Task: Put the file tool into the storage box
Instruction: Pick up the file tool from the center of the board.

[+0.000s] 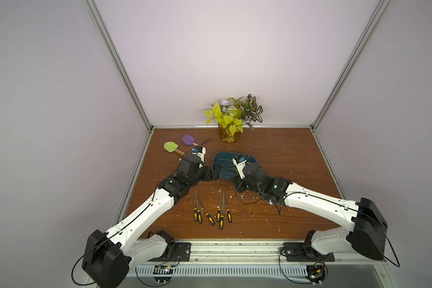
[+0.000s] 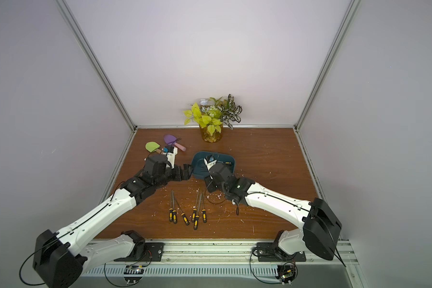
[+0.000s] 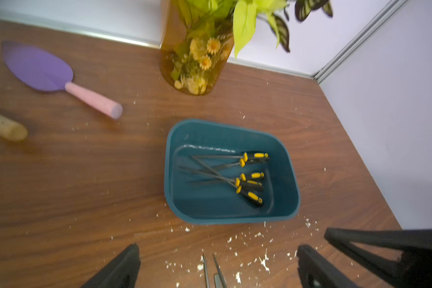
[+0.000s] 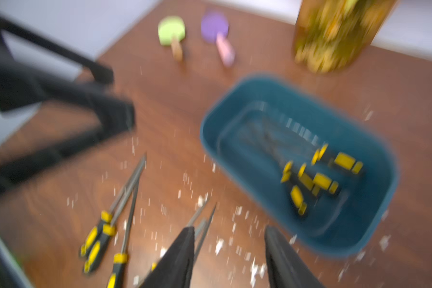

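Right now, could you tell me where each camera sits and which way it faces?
Top views: high over the near edge, looking down on the table; left arm, right arm show.
Left wrist: on left arm, facing the storage box; left tool shows.
Right wrist: on right arm, blurred, facing it too; right tool shows.
Shared: the box.

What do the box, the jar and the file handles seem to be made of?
Box: probably plastic, teal, slight sheen, moulded rounded corners. Jar: amber glass or clear plastic, since flowers show through. Handles: black and yellow, perhaps rubbery plastic; the look leaves it open.
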Controlling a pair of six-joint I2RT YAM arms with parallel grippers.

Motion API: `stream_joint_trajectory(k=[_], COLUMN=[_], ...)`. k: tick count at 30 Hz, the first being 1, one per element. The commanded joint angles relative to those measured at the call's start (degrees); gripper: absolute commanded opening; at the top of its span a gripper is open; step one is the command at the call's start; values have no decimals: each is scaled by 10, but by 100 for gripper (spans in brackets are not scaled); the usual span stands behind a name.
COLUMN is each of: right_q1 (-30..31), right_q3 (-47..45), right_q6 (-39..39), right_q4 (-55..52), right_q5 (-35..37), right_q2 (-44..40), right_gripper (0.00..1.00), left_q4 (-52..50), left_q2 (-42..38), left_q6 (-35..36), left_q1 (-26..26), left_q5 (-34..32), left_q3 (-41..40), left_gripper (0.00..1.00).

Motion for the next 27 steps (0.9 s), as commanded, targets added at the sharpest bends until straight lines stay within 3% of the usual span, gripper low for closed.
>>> stream_joint_trajectory(k=[1, 5, 10, 27], right_q1=[37, 93, 140, 185], right_q3=[-63, -130, -130, -38], right_q6=[120, 189, 212, 220], right_q4=[23, 53, 28, 7], right_q5=[-12, -9, 13, 36], right_q2=[-32, -47, -31, 115], right_gripper=[51, 51, 51, 53], left_q4=[-19, 9, -1, 57], left_q2=[-36, -91, -99, -19], left_q6=[-73, -128, -138, -122], left_q1=[-11, -12, -12, -11], left_q5=[-37, -46, -47, -49], left_q3=[-62, -135, -159, -115], left_gripper=[100, 100, 100, 100])
